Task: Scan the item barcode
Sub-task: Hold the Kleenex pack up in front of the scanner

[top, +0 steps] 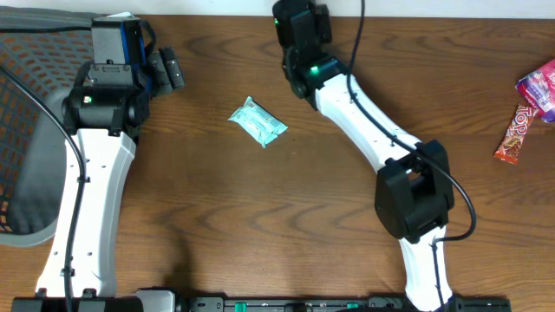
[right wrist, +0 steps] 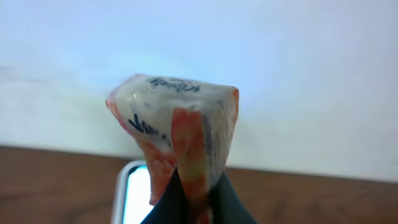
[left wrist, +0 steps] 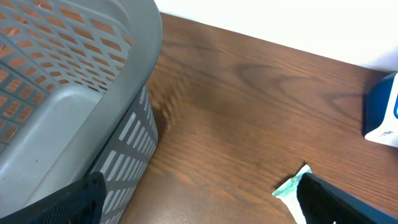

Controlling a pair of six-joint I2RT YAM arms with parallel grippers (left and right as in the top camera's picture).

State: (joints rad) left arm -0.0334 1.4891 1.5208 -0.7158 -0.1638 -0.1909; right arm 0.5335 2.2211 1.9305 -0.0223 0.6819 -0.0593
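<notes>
My right gripper [right wrist: 194, 198] is shut on an orange-and-white packet [right wrist: 177, 121], holding it up in front of a pale wall. Just behind the packet, low in the right wrist view, is a white-rimmed glowing screen [right wrist: 132, 193]. From overhead the right gripper [top: 297, 19] sits at the table's far edge, and the arm hides the packet. My left gripper [left wrist: 202, 208] is open with nothing between its black fingers [left wrist: 81, 199]. It hangs beside the basket, left of a mint-green packet [top: 257, 121], whose corner [left wrist: 292, 186] shows by the right finger.
A grey mesh basket [top: 26, 130] stands at the table's left end, its wall [left wrist: 74, 93] close to the left finger. A blue-and-white box [left wrist: 382, 115] sits at the far right of the left wrist view. A red snack bar [top: 513, 134] and a pink packet [top: 539, 87] lie far right.
</notes>
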